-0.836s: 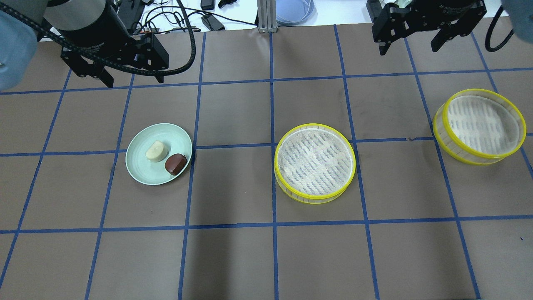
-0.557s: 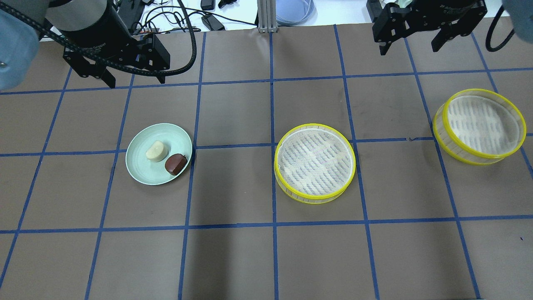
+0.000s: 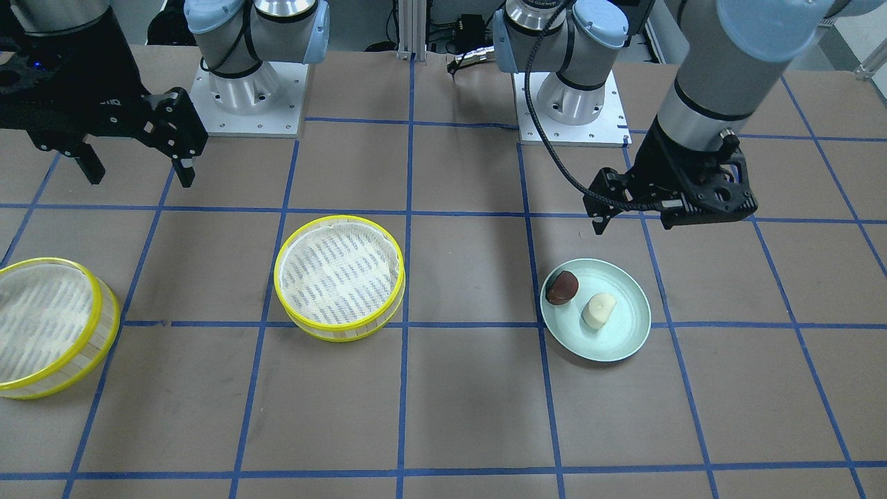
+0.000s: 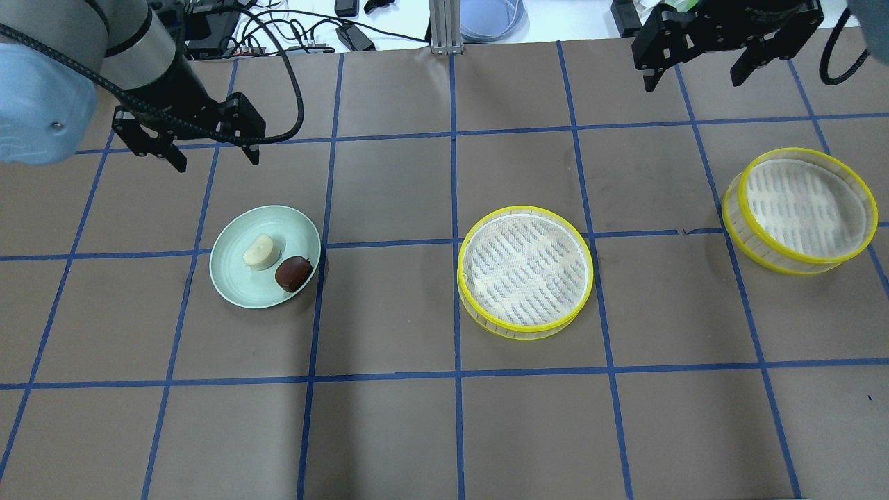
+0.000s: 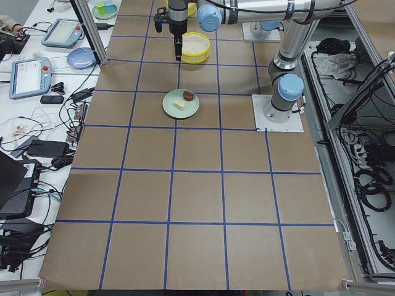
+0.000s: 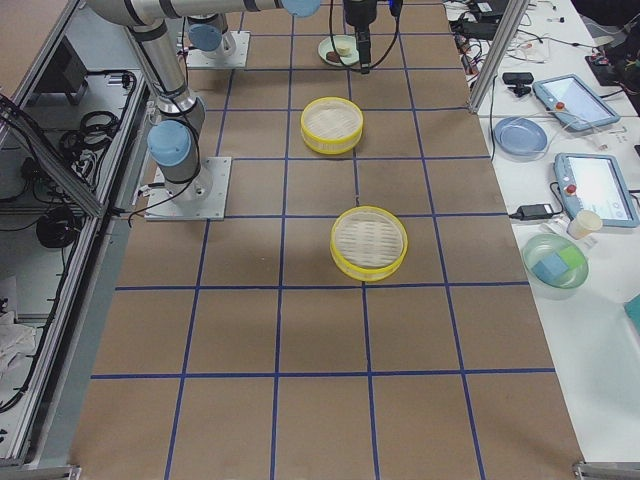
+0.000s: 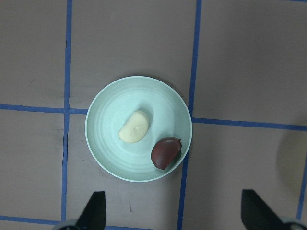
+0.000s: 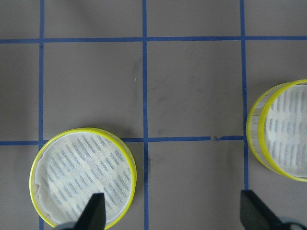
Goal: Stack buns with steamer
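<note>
The left gripper hovers high over the pale green plate, jaws spread wide. On the plate, the cream-white bun and reddish-brown bun lie side by side. The right gripper, likewise spread, hangs above the table between the middle steamer basket and the outer steamer basket.

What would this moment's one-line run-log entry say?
left gripper open, by plate | right gripper open | white bun, brown bun on plate | centre steamer, end steamer empty

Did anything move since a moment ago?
The left gripper came nearer to the plate, open and empty. The right gripper shifted only slightly. The white bun, the brown bun, the middle steamer and the side steamer stayed put.
</note>
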Controlling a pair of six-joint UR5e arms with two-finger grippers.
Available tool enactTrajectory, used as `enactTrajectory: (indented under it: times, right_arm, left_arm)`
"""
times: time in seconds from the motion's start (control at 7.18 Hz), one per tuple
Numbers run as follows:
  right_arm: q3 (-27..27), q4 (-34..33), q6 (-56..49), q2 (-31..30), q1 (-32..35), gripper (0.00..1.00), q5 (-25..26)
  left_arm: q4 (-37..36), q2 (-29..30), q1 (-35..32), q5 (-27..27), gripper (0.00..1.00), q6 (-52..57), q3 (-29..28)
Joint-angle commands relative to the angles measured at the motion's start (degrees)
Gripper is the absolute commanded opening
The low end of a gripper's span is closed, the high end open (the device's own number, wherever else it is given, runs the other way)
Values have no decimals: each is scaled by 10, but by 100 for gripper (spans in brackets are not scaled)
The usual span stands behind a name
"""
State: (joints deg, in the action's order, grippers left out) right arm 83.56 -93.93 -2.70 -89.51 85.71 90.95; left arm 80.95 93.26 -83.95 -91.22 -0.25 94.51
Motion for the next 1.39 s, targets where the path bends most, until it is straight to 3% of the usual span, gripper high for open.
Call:
enactTrajectory:
  times: [0.0,0.28,0.56,0.7,0.98,1.25]
  right_arm:
    - [0,4,-20,0,-97,100,-1]
    - [0,-2,-20,6,-184,100,2]
    - [0,-6,-31,59,-266,100,8]
    - [0,-11,-60,89,-293,100,54]
    - [0,-136,-143,160,-313,100,98]
    - [25,-173,-204,209,-357,100,86]
  left_arm:
    - [-92,42,28,-2,100,7,70]
    - [-148,109,30,-5,99,5,84]
    - [-169,155,33,-17,97,1,87]
    - [-170,170,33,-15,94,-1,88]
    - [-170,189,34,-16,93,-12,98]
    - [-170,202,41,-14,89,-17,106]
